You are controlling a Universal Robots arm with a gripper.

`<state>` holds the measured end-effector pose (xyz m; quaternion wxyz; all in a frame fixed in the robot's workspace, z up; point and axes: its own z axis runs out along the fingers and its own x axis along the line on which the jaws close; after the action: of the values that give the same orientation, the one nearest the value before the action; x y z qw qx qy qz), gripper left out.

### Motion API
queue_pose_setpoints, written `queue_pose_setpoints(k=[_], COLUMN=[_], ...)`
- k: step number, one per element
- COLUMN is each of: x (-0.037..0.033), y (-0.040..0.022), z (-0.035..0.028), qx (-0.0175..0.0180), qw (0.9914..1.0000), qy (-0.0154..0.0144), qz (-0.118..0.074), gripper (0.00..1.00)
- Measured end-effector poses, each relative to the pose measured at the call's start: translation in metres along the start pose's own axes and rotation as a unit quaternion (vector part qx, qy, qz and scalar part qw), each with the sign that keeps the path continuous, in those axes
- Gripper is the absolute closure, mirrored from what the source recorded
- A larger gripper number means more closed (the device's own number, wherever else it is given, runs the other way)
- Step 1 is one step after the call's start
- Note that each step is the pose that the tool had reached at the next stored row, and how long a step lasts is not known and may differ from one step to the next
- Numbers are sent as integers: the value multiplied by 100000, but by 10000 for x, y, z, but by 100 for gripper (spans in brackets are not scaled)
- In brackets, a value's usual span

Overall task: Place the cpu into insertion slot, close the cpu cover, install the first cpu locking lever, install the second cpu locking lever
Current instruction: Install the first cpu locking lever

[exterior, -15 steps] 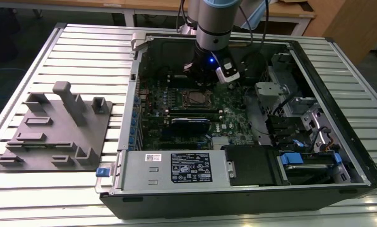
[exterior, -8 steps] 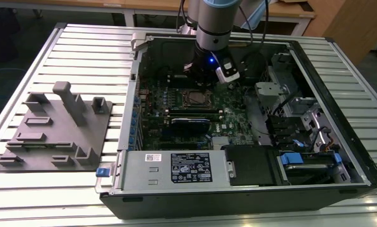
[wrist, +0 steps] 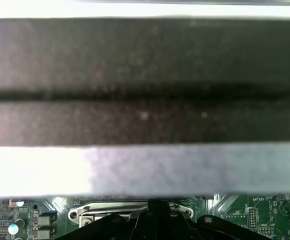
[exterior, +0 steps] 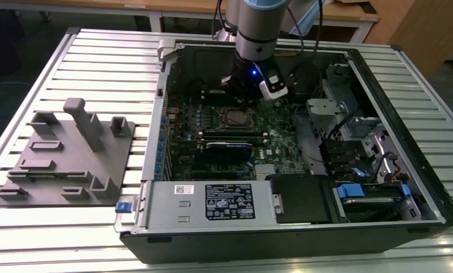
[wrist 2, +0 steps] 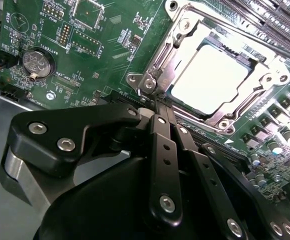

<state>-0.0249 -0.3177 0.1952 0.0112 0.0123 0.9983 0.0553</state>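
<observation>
You are watching the gripper (wrist 2: 157, 107), fingers pressed together and holding nothing, hovering at the corner of the cover (wrist 2: 177, 55), which is lying closed over the cpu (wrist 2: 210, 80) in the socket.

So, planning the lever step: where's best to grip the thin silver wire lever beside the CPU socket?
Likely the thin silver wire lever at its bent end by the socket corner, from above: elsewhere it lies flat against the silver cover frame.
</observation>
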Motion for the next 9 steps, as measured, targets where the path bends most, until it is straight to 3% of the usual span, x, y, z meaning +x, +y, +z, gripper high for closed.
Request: queue_pose_setpoints(k=[5, 9], x=[0, -1], y=[1, 4], z=[2, -19], qx=[-915, -1167], qw=[99996, 99993], qy=[5, 10], qz=[21, 25], gripper=[89, 89])
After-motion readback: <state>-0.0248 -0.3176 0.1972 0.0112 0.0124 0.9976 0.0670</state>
